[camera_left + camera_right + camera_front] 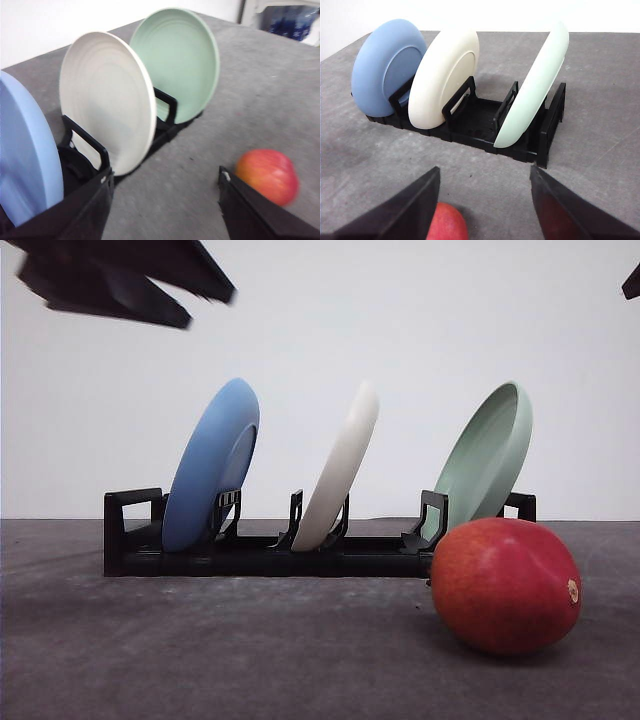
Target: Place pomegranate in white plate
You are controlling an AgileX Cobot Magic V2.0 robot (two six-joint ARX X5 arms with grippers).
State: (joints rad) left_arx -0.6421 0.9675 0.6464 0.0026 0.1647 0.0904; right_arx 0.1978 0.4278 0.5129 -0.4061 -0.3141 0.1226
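Right gripper: jaws are seen spread wide apart with nothing held; the fruit lies just below and between them in the right wrist view.
Left gripper: jaws are likewise apart and empty; in the front view it is raised high on the left, well apart from everything.
Pomegranate: resting on the grey table, just in front of the rack's right end, beside the green plate. Not yet grasped.
White plate: standing tilted on edge in the middle slot of the black rack, between the blue plate and the green one.
Progress: nothing completed. Grasp, lift and placement are judged outstanding; the plate's upright position is noted as an obstacle.
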